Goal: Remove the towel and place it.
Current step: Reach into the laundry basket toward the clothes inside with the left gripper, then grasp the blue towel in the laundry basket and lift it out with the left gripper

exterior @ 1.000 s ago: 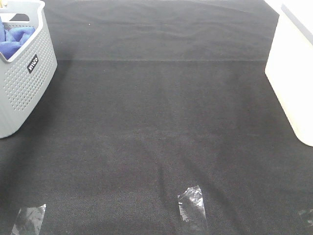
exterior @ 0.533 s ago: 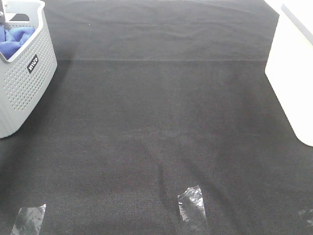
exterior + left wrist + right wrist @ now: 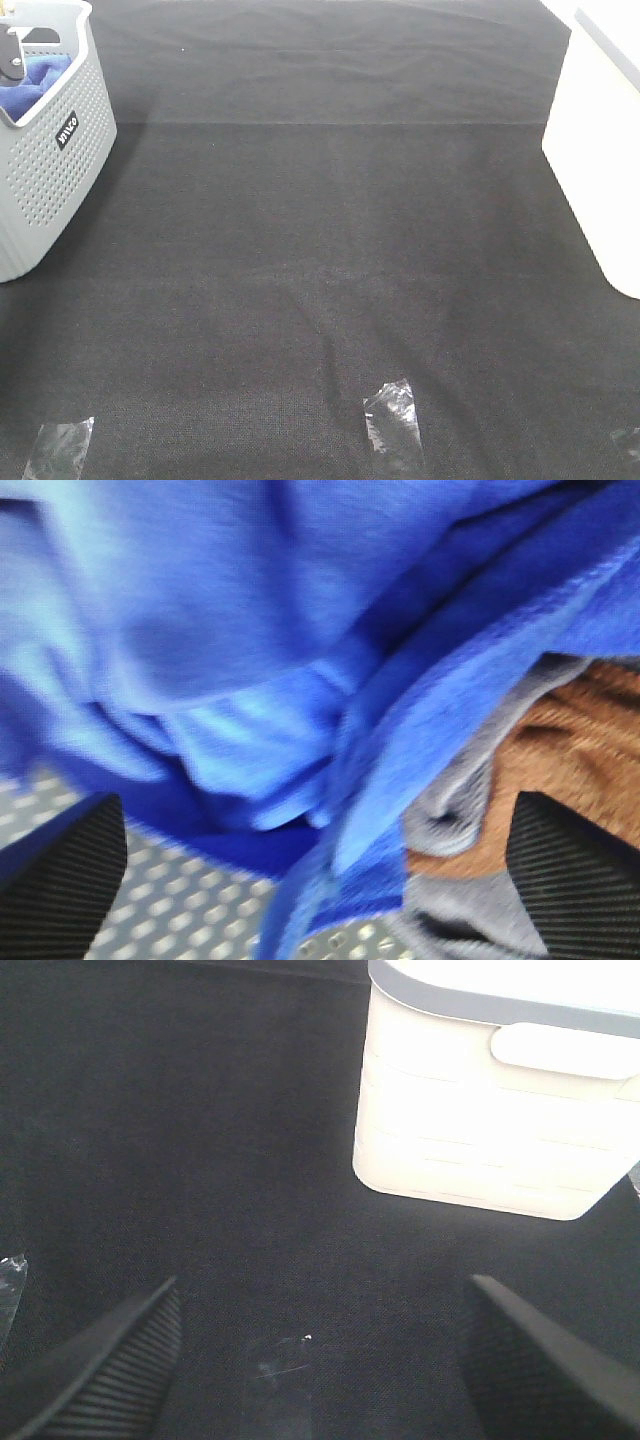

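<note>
Left arm: it is reaching down into the grey basket (image 3: pixel 50 170) at the far left corner of the table; only a dark bit of it is showing over the rim in the high view. The left gripper (image 3: pixel 320 880) is hanging with jaws spread wide, released and clasping nothing, and the towel (image 3: pixel 220 630) is lying just beyond the fingertips (image 3: pixel 60 870).

Right arm: it is out of the high view. The right gripper (image 3: pixel 320 1360) is hovering over the black table cloth (image 3: pixel 330 250), jaws apart and empty, and is facing the white bin (image 3: pixel 480 1130).

Writing: a small black label (image 3: pixel 66 129) with white letters is sitting on the basket's perforated wall, too small to read with certainty. No other text is showing.

Towel: royal blue, soft nap, bunched in loose folds inside the basket, with a stitched hem running across the wrist view. It is lying over a brown cloth (image 3: pixel 560 750) and a grey cloth (image 3: pixel 460 800).

Clear tape strips (image 3: pixel 392 420) are sticking to the near edge of the table cloth.
</note>
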`<state>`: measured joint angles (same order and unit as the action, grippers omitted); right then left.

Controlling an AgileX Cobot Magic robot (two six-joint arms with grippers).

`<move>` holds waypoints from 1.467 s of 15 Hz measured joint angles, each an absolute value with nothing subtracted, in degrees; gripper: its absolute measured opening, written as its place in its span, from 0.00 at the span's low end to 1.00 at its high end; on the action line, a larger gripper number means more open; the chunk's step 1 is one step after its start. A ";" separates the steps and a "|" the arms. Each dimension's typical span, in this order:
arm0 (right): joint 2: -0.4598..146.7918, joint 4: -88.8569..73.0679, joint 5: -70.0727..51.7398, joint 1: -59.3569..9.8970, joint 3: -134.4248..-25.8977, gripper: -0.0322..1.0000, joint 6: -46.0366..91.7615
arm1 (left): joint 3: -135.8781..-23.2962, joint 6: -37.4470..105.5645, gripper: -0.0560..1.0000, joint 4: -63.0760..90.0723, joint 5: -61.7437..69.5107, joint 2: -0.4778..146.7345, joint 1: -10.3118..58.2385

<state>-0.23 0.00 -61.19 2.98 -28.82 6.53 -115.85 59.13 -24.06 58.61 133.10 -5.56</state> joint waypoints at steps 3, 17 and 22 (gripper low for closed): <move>-0.23 0.00 -61.19 2.98 -28.82 0.77 6.53 | -115.85 61.71 0.91 -22.69 58.73 133.10 -5.84; -0.23 0.00 -61.19 2.98 -28.82 0.77 6.53 | -115.91 60.10 0.42 -23.43 60.91 132.75 -6.25; -0.23 0.00 -61.19 2.98 -28.82 0.77 6.53 | -115.91 59.93 0.05 -24.41 60.05 132.75 -6.88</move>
<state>-0.23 0.00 -61.19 2.98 -28.82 6.53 -115.91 59.93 -24.41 60.05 132.75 -6.88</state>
